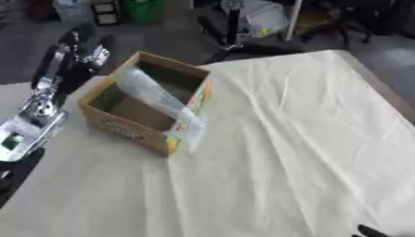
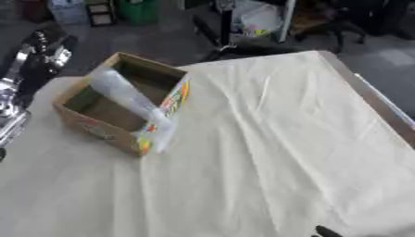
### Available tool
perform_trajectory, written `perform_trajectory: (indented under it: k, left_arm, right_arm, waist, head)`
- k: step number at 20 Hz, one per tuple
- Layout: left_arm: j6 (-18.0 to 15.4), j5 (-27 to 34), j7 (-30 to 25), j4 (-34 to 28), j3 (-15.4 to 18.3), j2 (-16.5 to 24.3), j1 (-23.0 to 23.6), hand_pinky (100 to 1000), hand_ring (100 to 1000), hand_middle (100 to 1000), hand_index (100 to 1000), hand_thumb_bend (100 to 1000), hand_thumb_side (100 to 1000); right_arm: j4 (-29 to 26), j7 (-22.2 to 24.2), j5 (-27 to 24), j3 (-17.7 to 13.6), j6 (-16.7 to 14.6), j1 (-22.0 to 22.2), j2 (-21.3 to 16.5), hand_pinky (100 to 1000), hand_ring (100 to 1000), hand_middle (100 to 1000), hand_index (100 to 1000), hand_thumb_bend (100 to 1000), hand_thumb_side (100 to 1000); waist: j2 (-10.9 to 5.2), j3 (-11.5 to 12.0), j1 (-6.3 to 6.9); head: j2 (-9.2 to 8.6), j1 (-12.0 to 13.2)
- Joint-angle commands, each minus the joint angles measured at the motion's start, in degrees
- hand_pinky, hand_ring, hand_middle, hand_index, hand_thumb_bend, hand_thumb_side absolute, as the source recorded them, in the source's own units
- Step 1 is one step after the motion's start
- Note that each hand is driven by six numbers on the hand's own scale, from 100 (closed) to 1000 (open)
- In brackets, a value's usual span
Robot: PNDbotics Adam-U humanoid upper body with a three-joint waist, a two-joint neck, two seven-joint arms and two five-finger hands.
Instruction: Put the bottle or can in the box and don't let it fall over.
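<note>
Bottle (image 1: 158, 99) of clear crinkly plastic lies tilted across the open cardboard box (image 1: 122, 125). Cream cloth wrinkles over the counter (image 1: 308, 152). Left hand (image 1: 81, 55) beside the box; whether its fingers are spread or curled, I cannot tell.

No text, brand or number can be read anywhere. The box (image 1: 146, 109) carries printing on its outer walls: a dark mark on the brown front wall and bands of green, yellow and red along its right side, but no letters can be made out. Nothing else in view bears readable writing.
</note>
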Motion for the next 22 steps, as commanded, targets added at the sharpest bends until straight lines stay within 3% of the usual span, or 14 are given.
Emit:
perform_trajectory:
  k: [1, 9, 15, 22]
  left_arm:
    - [-0.25, 1.7, 2.51, -5.28, 3.4, 0.83, 3.19, 1000, 1000, 844, 912, 401, 625]
    - [-2.2, -1.95, 7.68, -19.6, 9.38, -8.54, 17.33, 992, 1000, 833, 908, 379, 619]
    - [-9.42, -9.73, 8.21, -20.87, 11.5, -18.63, 24.22, 983, 1000, 825, 901, 348, 636]
    - [-10.0, -15.89, 8.28, -20.89, 11.63, -28.2, 26.96, 983, 1000, 815, 903, 329, 645]
  right_arm:
    - [-0.43, 0.33, 0.3, -0.57, -0.47, 0.16, -0.07, 649, 1000, 1000, 1000, 100, 470]
    - [0.04, 0.33, 0.53, -1.81, -0.06, 0.08, -0.13, 649, 1000, 1000, 1000, 100, 470]
    - [0.47, 0.33, 0.52, -3.07, 0.52, 0.19, -0.21, 649, 1000, 1000, 1000, 100, 470]
    - [0.55, 0.33, 0.17, -3.77, 0.86, 0.75, -0.47, 649, 1000, 1000, 1000, 100, 470]
  waist:
    - [-1.57, 0.58, 0.01]
    - [-2.28, 3.34, 0.3]
    - [-3.19, 5.5, 0.6]
    - [-4.24, 7.47, 0.44]
  head:
    - [0.1, -0.78]
    - [1.65, -0.54]
    - [3.95, 0.08]
    - [6.71, 0.75]
